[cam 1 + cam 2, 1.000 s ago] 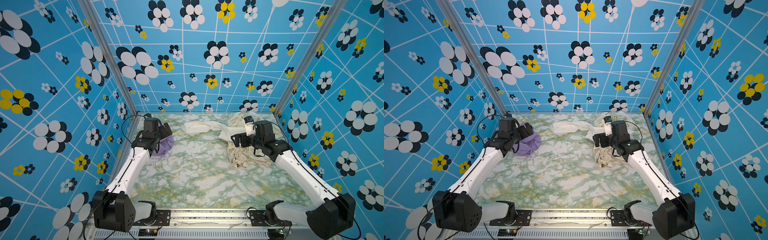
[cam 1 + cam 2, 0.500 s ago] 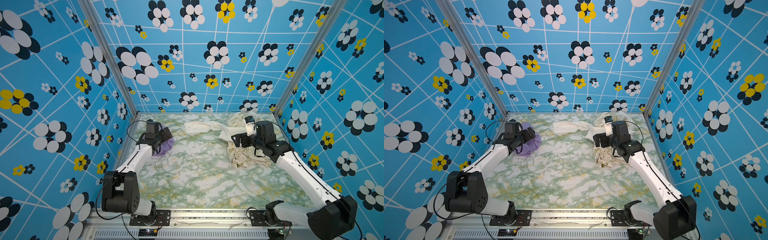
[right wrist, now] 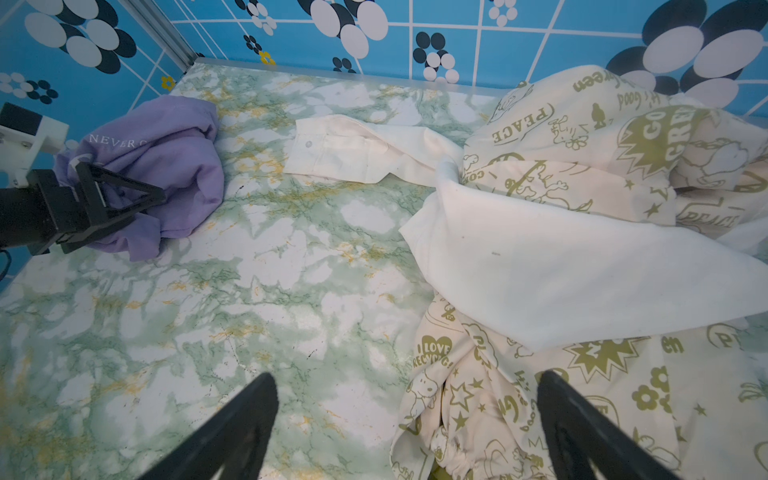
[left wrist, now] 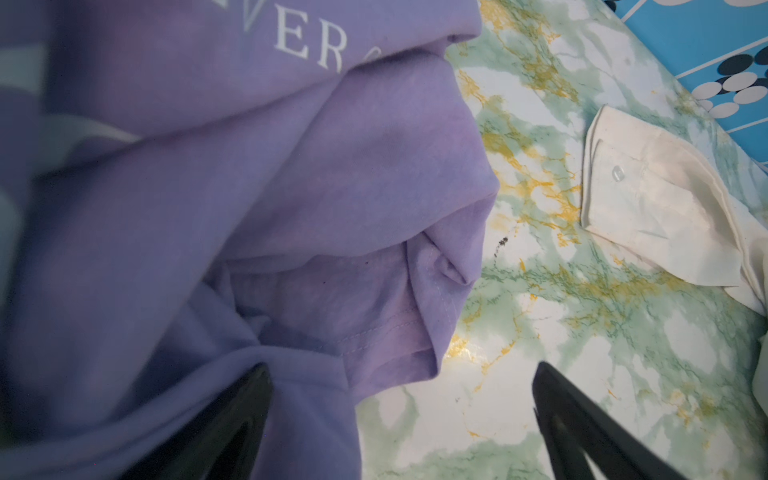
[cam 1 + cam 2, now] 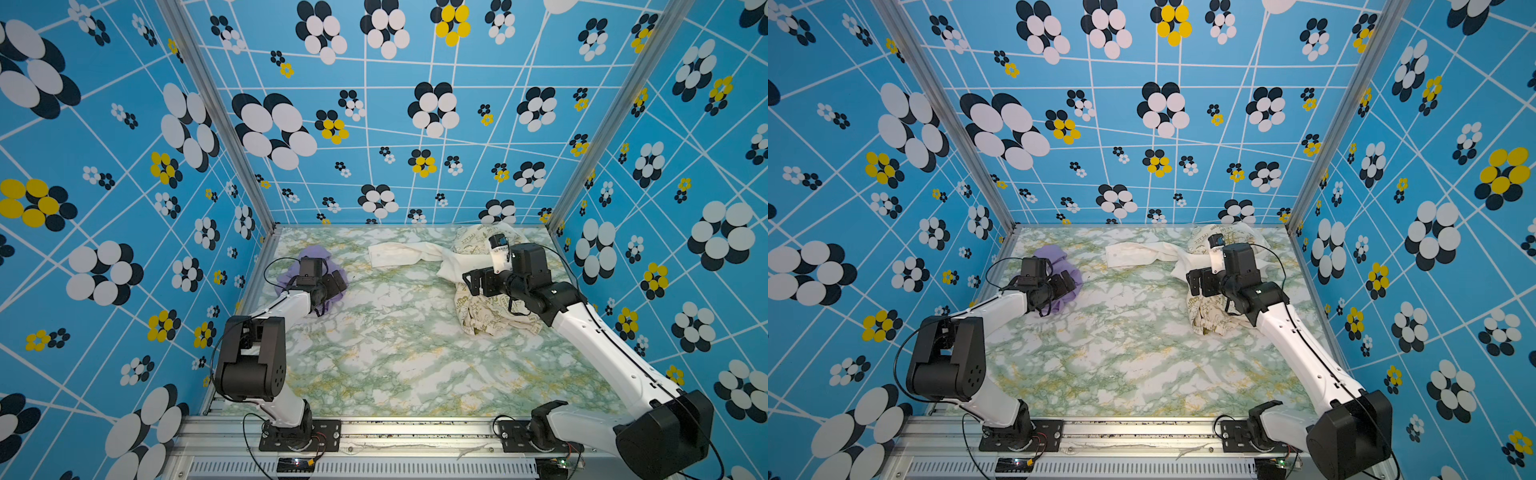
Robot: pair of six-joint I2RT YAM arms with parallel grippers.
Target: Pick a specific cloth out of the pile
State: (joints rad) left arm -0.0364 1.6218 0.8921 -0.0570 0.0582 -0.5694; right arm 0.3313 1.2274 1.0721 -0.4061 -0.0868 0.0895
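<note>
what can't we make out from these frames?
- Lettering on the purple cloth: left wrist view cuts it at the edge; in the right wrist view a fold hides all after "NEVER".
- Purple cloth's near side: the left gripper covers it in both top views.
- Printed cloth: the white cloth drapes over its middle.

- both top views look down from high at the front onto the whole table [image 5: 374, 365], nearly alike.
- left wrist view sits close over the cloth [image 4: 208, 187] (fills most of it).
- right wrist view faces across the table toward the pile [image 3: 582, 187], sharing that cloth.
</note>
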